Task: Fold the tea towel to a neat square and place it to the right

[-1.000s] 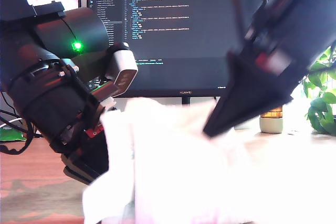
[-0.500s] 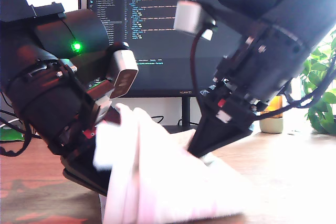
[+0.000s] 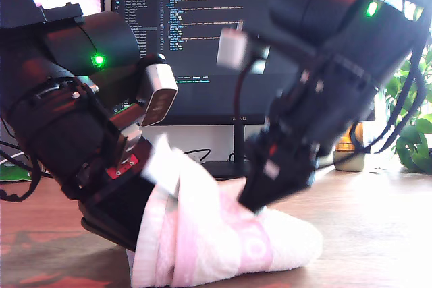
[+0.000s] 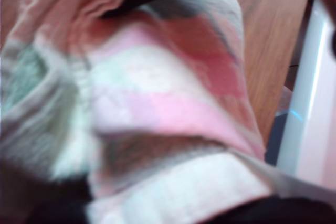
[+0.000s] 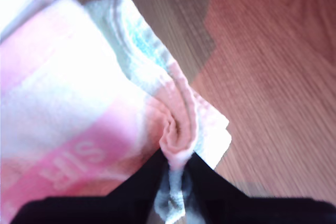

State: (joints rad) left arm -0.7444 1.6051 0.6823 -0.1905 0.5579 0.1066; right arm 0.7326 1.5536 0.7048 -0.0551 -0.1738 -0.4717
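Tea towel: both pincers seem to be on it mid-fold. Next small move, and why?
Probably lower my second pincer to lay its pinched corner flat on the desk. The tea towel is bunched in a mound, not a flat layer, and my first pincer holds the opposite hem raised.

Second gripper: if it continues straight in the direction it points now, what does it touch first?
My second gripper already pinches a bunched edge of the tea towel. Straight on lies more towel, then probably the wooden table; depth is unclear.
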